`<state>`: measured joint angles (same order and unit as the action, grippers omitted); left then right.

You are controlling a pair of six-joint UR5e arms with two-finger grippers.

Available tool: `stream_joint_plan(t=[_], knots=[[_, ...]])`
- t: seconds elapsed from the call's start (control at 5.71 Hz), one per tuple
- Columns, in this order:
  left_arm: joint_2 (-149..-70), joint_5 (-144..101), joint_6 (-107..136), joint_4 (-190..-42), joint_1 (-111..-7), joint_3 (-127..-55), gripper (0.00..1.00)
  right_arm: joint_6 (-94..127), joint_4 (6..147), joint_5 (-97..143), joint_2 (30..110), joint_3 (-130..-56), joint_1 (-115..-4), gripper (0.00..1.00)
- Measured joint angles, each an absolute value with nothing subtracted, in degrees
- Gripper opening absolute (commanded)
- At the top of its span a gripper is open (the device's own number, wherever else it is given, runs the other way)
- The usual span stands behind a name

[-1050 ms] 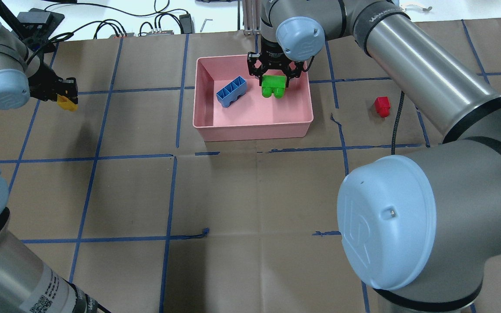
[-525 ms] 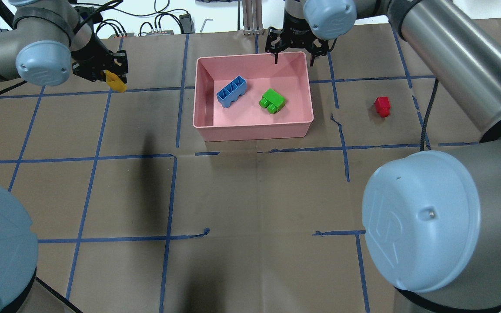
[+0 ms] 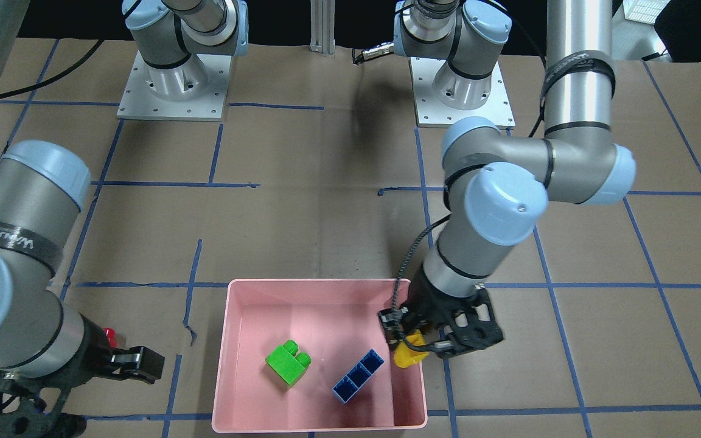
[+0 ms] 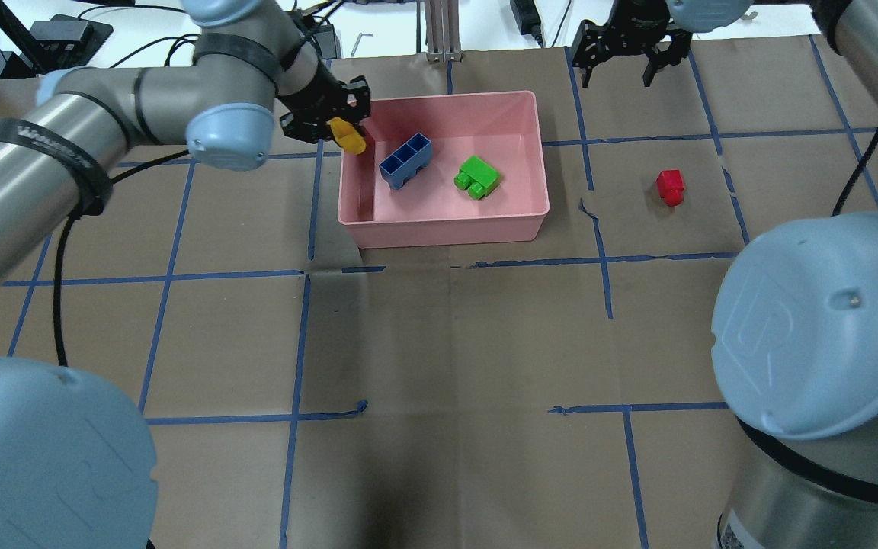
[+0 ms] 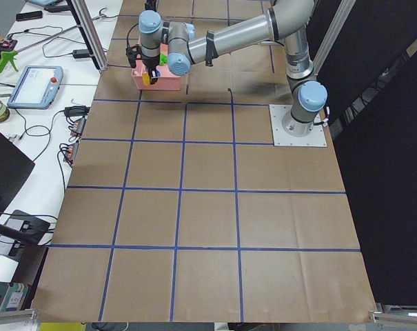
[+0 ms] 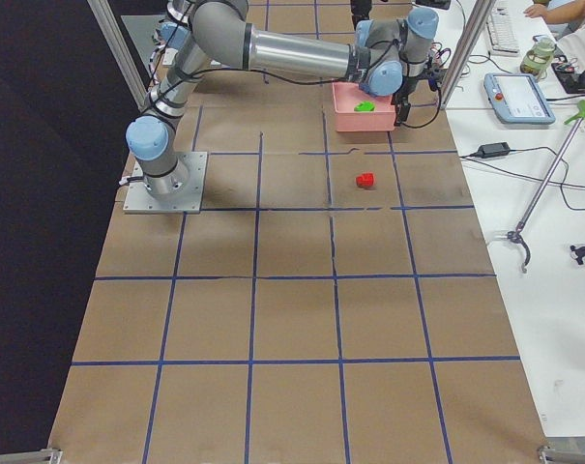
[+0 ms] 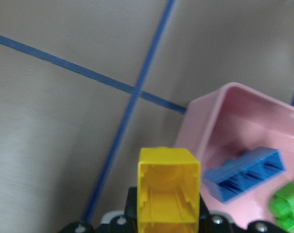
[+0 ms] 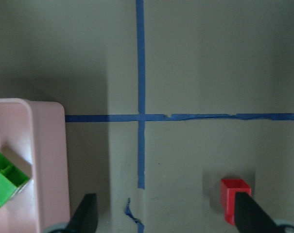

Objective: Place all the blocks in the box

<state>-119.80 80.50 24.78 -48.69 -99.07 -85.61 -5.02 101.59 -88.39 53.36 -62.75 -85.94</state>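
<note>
The pink box [image 4: 439, 229] holds the long blue block [image 4: 406, 160] and the green block [image 4: 477, 177]. My left gripper [image 4: 336, 126] is shut on the yellow block [image 4: 347, 136] and holds it over the box's left rim. In the left wrist view the yellow block [image 7: 168, 189] hangs just outside the box's rim [image 7: 205, 121]. The red block [image 4: 670, 187] lies on the table to the right of the box. My right gripper [image 4: 628, 65] is open and empty, raised beyond the box's far right corner. Its wrist view shows the red block [image 8: 235, 199] near the right finger.
Blue tape lines cross the brown table cover. An aluminium post [image 4: 439, 30] and cables [image 4: 256, 46] stand at the far edge behind the box. The two arm bases [image 3: 171, 79] sit on plates on the robot's side of the table.
My right gripper let go of the green block into the box, then rose and moved right. My left gripper carried the yellow block rightwards to the box's left rim.
</note>
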Motion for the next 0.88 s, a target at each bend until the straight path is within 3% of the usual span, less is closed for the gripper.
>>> stream_joint_plan(t=[0.17, 0.88], knots=[[-121.9, 81.0, 25.2, -45.2, -103.1, -86.0, 0.99, -9.7, 102.7, -88.4, 53.2, -65.3, -83.1, 0.99], [-119.0, 81.4, 18.9, -48.2, -102.2, -85.6, 1.0, -17.0, 120.1, -88.9, 53.4, -84.7, -77.4, 0.98]])
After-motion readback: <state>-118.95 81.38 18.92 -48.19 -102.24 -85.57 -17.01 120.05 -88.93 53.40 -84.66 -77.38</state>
